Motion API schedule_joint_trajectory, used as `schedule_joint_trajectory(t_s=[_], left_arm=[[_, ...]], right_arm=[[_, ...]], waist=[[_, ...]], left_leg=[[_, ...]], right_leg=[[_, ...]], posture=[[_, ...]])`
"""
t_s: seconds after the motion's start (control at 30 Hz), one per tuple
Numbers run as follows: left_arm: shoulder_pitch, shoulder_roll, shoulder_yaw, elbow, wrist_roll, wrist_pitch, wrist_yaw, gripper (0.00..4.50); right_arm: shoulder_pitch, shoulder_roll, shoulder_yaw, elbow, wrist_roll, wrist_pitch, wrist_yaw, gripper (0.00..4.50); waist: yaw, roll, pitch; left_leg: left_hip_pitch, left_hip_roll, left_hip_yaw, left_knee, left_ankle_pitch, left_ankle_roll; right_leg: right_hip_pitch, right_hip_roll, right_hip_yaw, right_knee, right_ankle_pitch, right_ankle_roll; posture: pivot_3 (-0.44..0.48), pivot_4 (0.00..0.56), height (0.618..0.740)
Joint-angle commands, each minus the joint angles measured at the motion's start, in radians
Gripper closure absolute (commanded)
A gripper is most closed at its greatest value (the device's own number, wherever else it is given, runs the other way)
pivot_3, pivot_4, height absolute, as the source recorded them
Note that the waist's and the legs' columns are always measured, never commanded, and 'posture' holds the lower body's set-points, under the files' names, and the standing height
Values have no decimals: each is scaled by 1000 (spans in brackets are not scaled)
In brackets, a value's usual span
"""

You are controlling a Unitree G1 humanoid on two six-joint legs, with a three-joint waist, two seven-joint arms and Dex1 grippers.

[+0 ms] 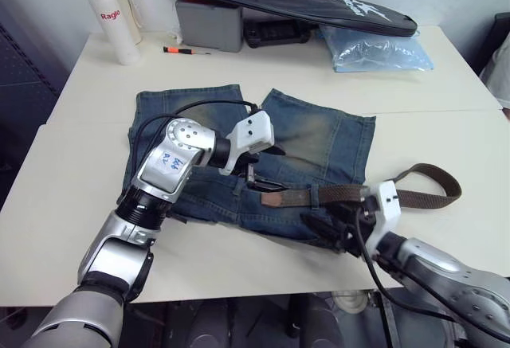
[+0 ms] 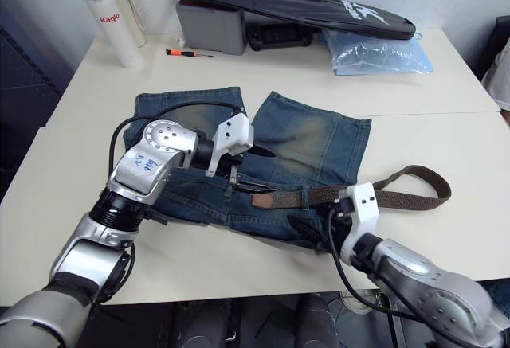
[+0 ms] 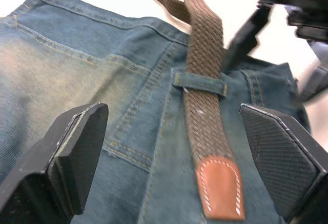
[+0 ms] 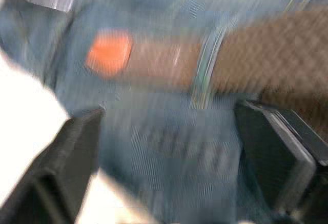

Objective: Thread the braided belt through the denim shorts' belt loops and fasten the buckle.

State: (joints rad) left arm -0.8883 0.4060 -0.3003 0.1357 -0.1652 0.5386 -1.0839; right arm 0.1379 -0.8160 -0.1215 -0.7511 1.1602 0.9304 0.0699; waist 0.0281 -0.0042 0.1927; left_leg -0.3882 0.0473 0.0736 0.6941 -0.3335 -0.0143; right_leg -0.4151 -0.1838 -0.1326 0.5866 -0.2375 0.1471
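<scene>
The denim shorts (image 1: 319, 137) lie flat in the middle of the white table (image 1: 446, 77), waistband toward me. The braided belt (image 1: 343, 195) runs along the waistband under one of the belt loops (image 3: 200, 83). Its tan leather tip (image 3: 220, 188) points to my left, and the rest curls into a loop (image 1: 446, 181) on the table at the right. My left gripper (image 1: 259, 169) hovers open just above the tip, with the tip lying between its fingers (image 3: 77, 147). My right gripper (image 1: 331, 228) is open at the waistband's near edge, beside the belt. The buckle is hidden.
At the table's far edge are a white bottle (image 1: 107, 13), an orange-handled screwdriver (image 1: 185, 49), a grey box (image 1: 209, 21), a long black bag (image 1: 287, 1) and a pale blue plastic bag (image 1: 378, 49). Bare tabletop lies left and right of the shorts.
</scene>
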Motion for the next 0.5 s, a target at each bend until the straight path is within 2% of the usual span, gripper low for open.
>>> schedule_joint_trajectory(t_s=[0.03, 0.1, 0.13, 0.2, 0.27, 0.37, 0.5], left_arm=[[-33, 0, 36, 9, -18, 1, 7, 0], [-31, 11, 41, 6, -21, 3, -3, 0], [-28, 21, 44, 1, -24, 5, -11, 0], [-19, 39, 48, -8, -25, 3, -21, 0], [-13, 50, 50, -14, -25, 2, -24, 0], [-1, 72, 55, -33, -29, 9, -30, 0], [24, 105, 73, -78, -61, -1, -64, 0]], right_arm=[[19, -98, -43, -70, -36, 25, 85, 28], [4, -144, -65, -94, -70, -7, 151, 28], [-31, -193, -59, -119, -142, -49, 206, 28], [-115, -301, -15, -157, -258, -88, 299, 28], [-193, -341, 35, -163, -300, -95, 348, 28], [-305, -385, 177, -156, -420, -134, 456, 28], [-389, -349, 397, -100, -618, -180, 545, 28]], waist=[[-3, 0, 0], [-3, 0, 0], [-3, 0, 0], [-3, 0, 0], [-6, 0, 0], [-1, -1, 0], [-3, -2, 1]], left_leg=[[0, 0, 0, 0, 0, 0], [0, 0, 0, 0, 0, 0], [0, 0, 0, 0, 0, 0], [0, 0, 0, 0, 0, 0], [-1, 0, 1, 2, 0, 0], [-1, 0, 0, 2, -1, 0], [-3, 0, 0, 4, -3, 0]], right_leg=[[0, 0, 0, 0, 0, 0], [0, 0, 0, 0, 0, 0], [0, 0, 0, 0, 0, 0], [0, 0, 0, 0, 0, 0], [0, 0, 1, 0, 1, 1], [0, 0, 0, -1, 1, 1], [0, 0, 0, -3, 1, 1]], posture=[[0, 150, 740], [0, 150, 740], [0, 150, 740], [0, 150, 740], [0, 150, 740], [0, 150, 740], [0, 150, 740]])
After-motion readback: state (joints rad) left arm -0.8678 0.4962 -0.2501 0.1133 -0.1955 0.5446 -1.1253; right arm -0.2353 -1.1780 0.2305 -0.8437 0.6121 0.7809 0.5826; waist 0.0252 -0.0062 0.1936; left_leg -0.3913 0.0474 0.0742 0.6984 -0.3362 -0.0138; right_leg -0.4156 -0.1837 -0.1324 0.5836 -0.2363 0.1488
